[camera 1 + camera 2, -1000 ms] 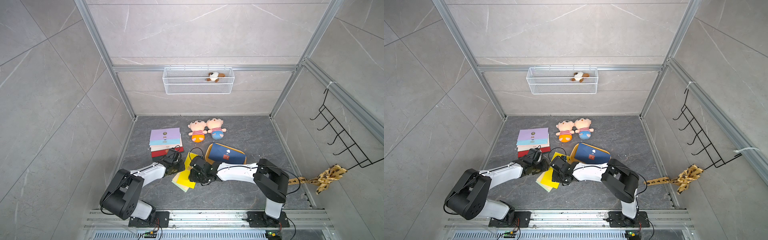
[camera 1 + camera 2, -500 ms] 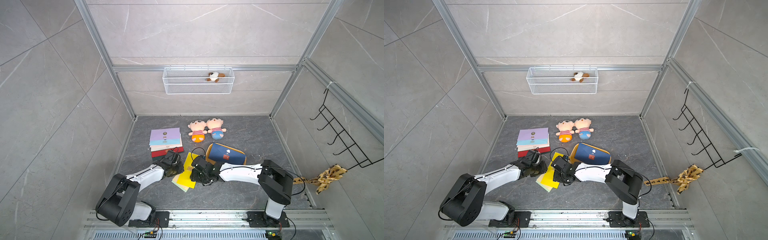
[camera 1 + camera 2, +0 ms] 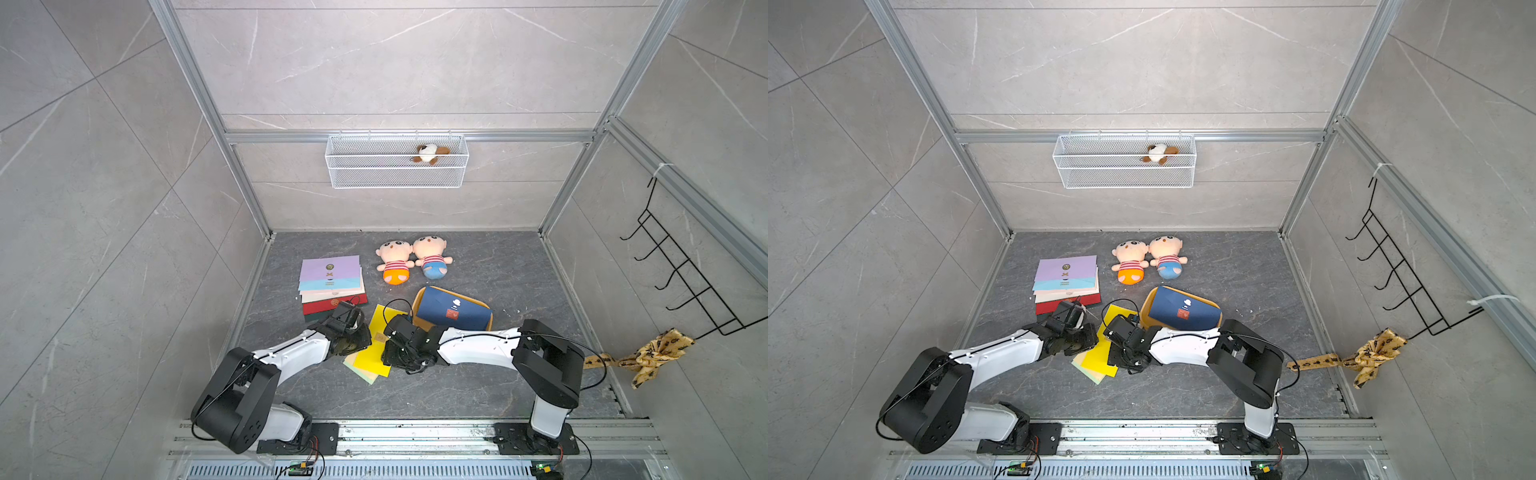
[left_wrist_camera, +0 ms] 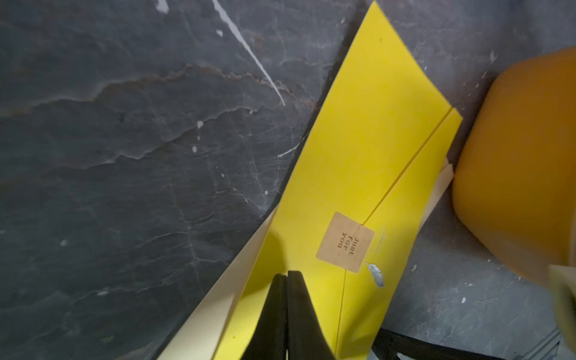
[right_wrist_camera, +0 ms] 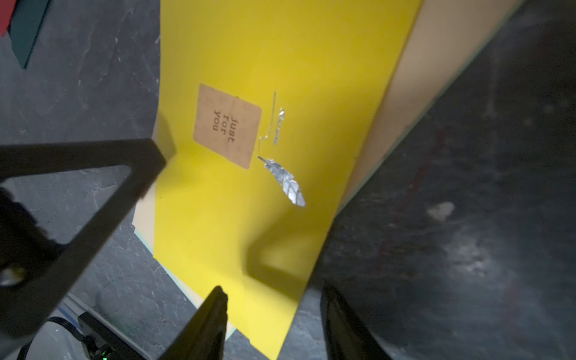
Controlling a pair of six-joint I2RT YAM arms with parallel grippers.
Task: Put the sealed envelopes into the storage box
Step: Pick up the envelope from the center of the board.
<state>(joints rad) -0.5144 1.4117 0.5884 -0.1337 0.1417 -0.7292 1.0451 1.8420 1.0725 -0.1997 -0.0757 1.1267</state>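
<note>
Left wrist | sticker (image 4: 345, 242) reads "just for you" on yellow envelope (image 4: 358, 149) | left tool (image 4: 286, 276) closed | right tool (image 5: 274, 288) half-open, gripping nothing

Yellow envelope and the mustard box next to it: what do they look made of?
The yellow envelope: matte paper or thin card, going by its crisp flap fold, thin edges and stuck-on kraft-brown label. The storage box: probably smooth moulded plastic, with a rounded corner and even colour, though it is blurred here.

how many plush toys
3. A plush doll in orange and a plush doll in blue side by side on the grey table; a brown-and-white plush in the white wire basket.
</note>
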